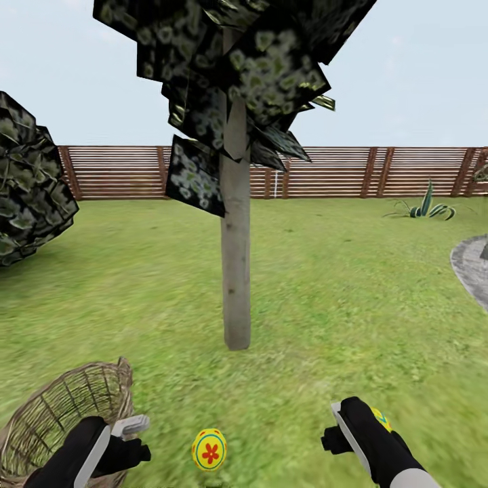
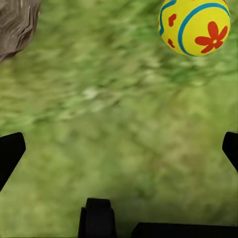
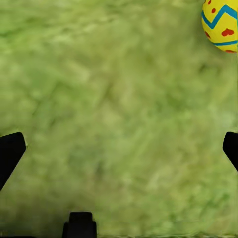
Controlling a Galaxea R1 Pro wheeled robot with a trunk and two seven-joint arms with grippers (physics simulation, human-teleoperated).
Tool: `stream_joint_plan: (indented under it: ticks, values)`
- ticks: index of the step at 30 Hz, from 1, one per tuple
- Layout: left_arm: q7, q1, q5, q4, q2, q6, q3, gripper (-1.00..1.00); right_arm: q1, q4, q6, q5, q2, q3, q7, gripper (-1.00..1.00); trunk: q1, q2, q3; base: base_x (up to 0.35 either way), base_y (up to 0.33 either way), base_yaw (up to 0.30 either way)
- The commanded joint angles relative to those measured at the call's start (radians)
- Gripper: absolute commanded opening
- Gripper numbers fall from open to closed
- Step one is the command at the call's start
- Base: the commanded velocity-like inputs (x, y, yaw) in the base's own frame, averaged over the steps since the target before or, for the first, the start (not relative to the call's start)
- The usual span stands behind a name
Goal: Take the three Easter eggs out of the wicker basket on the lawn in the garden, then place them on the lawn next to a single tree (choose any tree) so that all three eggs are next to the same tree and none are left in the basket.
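Lawn (image 1: 325,285) before tree (image 1: 236,271): one egg (image 1: 209,449) is seen between empty, parted jaws; another (image 1: 381,418) is half hidden beside the right gripper (image 1: 337,423). Basket (image 1: 61,407) interior is unclear beside the left gripper (image 1: 129,437).

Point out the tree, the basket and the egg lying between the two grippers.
tree (image 1: 236,271), head view, middle of the pale trunk.
basket (image 1: 64,407), head view, woven side wall near the rim.
egg (image 1: 209,450), head view, red flower on its shell.
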Motion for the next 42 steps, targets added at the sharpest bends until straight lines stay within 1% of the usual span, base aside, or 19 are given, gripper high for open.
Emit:
stream_joint_plan:
  ticks: [1,12,26,42]
  values:
    - [-0.006,0.0,-0.003,-0.001,0.0,0.004,0.002,1.0,-0.001,-0.001,0.005,0.001,-0.001,0.005,-0.001,1.0,0.0,-0.001,-0.001,-0.174,0.297,-0.237]
    - [-0.006,0.0,-0.002,-0.003,0.001,0.004,0.003,1.0,0.0,0.0,0.004,0.003,0.001,0.005,-0.001,1.0,0.0,-0.001,-0.001,-0.174,0.297,-0.058]
    - [-0.008,0.0,-0.002,-0.011,0.007,0.004,0.005,1.0,0.0,0.0,0.005,0.003,0.0,0.005,-0.001,1.0,0.0,-0.001,-0.009,-0.174,0.297,-0.268]
    - [-0.007,0.0,-0.002,-0.011,0.005,0.004,0.003,1.0,0.0,0.001,0.005,0.003,0.001,0.005,-0.002,1.0,0.0,-0.001,-0.016,-0.174,0.297,-0.245]
